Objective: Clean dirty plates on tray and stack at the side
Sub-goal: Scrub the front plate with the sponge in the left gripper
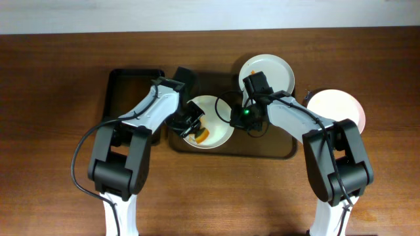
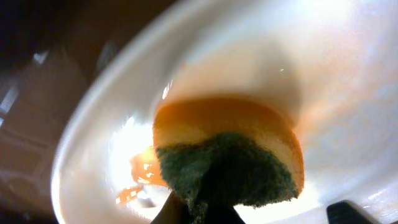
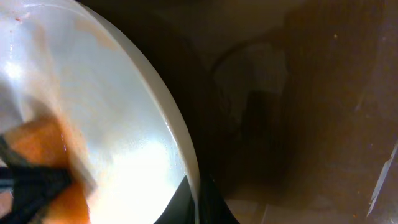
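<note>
A white dirty plate (image 1: 218, 133) with orange smears lies on the dark tray (image 1: 275, 154) at mid table. My left gripper (image 1: 191, 124) is shut on an orange sponge with a green scouring side (image 2: 230, 155) and presses it onto the plate (image 2: 348, 93). My right gripper (image 1: 235, 118) is shut on the plate's right rim (image 3: 180, 140). A second white plate (image 1: 275, 71) sits at the tray's back right. A pale pink plate (image 1: 341, 108) lies on the table to the right of the tray.
A black empty tray (image 1: 128, 88) stands at the back left, under my left arm. Black cables run along both arms near the plates.
</note>
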You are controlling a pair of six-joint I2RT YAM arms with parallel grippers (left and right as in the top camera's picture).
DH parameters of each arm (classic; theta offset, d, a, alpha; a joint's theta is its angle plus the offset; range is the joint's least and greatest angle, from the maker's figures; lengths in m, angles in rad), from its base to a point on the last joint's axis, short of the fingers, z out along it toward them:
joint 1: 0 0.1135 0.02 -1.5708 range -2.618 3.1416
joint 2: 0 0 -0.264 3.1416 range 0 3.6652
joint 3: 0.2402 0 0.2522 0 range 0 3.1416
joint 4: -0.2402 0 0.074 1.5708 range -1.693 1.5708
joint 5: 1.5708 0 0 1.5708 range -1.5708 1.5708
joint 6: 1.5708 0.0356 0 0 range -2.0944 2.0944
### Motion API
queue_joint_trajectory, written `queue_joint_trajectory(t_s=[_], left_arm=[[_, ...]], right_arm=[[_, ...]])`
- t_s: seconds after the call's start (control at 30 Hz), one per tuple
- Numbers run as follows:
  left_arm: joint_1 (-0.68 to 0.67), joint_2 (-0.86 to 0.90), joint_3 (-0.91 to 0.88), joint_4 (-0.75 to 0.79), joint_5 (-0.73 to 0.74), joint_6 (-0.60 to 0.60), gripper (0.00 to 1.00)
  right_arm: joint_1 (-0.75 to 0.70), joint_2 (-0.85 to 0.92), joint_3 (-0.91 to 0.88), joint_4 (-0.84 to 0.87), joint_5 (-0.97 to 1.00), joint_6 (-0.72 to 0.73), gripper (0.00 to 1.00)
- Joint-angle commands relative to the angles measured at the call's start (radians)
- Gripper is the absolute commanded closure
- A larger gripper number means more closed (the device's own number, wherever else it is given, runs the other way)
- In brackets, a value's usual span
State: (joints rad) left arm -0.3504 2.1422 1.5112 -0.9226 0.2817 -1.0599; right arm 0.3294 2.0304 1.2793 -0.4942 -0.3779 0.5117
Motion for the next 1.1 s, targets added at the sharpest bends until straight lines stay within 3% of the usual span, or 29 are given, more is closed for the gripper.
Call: queue_joint_trajectory(t_s=[0.0, 0.23, 0.33, 0.43, 0.57, 0.7, 0.87, 0.9, 0.97, 1.07], left_arm=[[-0.077, 0.101, -0.07, -0.029, -0.043, -0.12, 1.0], [-0.111, 0.101, -0.07, 0.073, -0.152, -0.242, 1.0], [-0.061, 0.101, -0.07, 0.031, -0.152, -0.295, 1.0], [-0.032, 0.101, -0.07, -0.065, -0.151, -0.294, 1.0], [-0.031, 0.101, -0.069, -0.08, -0.179, -0.259, 1.0], [-0.034, 0.101, -0.056, 0.061, -0.282, -0.007, 1.0], [-0.035, 0.117, -0.056, 0.463, -0.305, 0.535, 1.0], [-0.035, 0.132, -0.056, 0.497, -0.304, 0.589, 1.0], [-0.036, 0.151, -0.056, 0.5, -0.282, 0.587, 1.0], [-0.052, 0.152, -0.056, 0.487, -0.058, 0.606, 1.0]], right_arm=[[-0.003, 0.02, -0.002, 0.005, -0.015, -0.006, 0.96], [-0.003, 0.02, -0.002, 0.005, -0.015, -0.006, 0.95], [-0.003, 0.02, -0.002, 0.009, -0.015, -0.006, 0.95], [-0.003, 0.02, -0.002, 0.015, -0.015, -0.006, 0.95], [-0.003, 0.02, -0.002, 0.016, -0.015, -0.006, 0.95], [-0.003, 0.02, -0.002, 0.016, -0.015, -0.006, 0.95], [-0.003, 0.02, -0.002, 0.016, -0.015, -0.006, 0.95], [-0.003, 0.02, -0.002, 0.016, -0.015, -0.006, 0.95], [-0.003, 0.02, -0.002, 0.018, -0.015, -0.006, 0.95], [-0.003, 0.02, -0.002, 0.023, -0.015, -0.006, 0.95]])
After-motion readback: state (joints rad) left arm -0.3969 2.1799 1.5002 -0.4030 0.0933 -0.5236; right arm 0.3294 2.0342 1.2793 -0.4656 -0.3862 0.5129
